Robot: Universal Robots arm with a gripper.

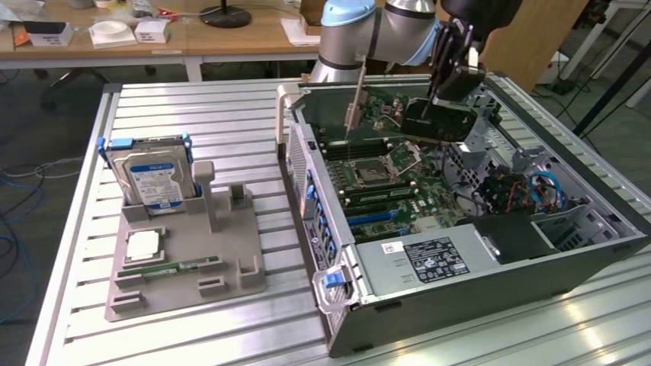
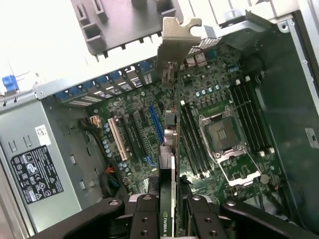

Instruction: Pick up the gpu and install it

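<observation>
My gripper is shut on the gpu, a black-faced card with a silver end bracket. It hangs above the open computer case, over the motherboard. In the wrist view the gpu shows edge-on between the two black fingers, and its silver bracket points toward the case's rear wall. The card hovers over the expansion slots beside the empty CPU socket, apart from the board.
A grey holder beside the case, toward the exterior view's left, carries a silver hard drive, a small chip and a green memory stick. The power supply fills the case's near end. Desks stand behind the ribbed table.
</observation>
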